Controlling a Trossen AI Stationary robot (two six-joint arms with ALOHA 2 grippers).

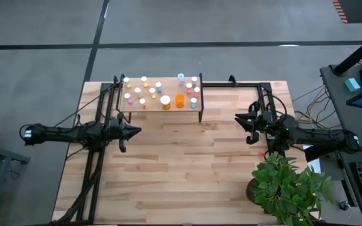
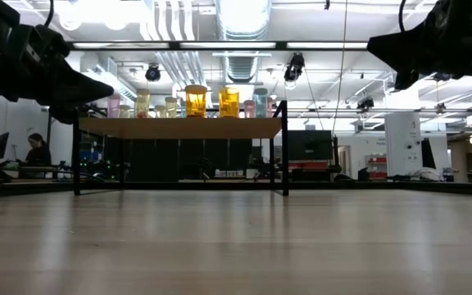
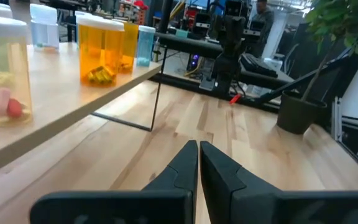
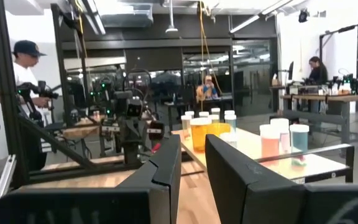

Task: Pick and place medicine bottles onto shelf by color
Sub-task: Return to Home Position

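Several medicine bottles stand upright on the shelf point(image 1: 156, 109) at the table's far middle. Among them are an orange one point(image 1: 180, 100), pale yellow ones point(image 1: 144, 81) and bluish ones point(image 1: 181, 78). In the low view the orange bottles point(image 2: 196, 102) stand on the shelf board point(image 2: 179, 128). My left gripper point(image 1: 137, 130) hovers shut near the shelf's near left leg, pointing toward the table's right. Its fingers point(image 3: 197, 149) hold nothing. My right gripper point(image 1: 239, 119) hovers to the right of the shelf, pointing left. Its fingers point(image 4: 192, 155) stand slightly apart with nothing between them.
A green potted plant point(image 1: 288, 182) stands at the table's near right corner, close under my right arm. Black frame rails point(image 1: 244, 83) run along the far edge. Bare table top point(image 1: 181, 163) lies between the arms. People are at benches in the room beyond.
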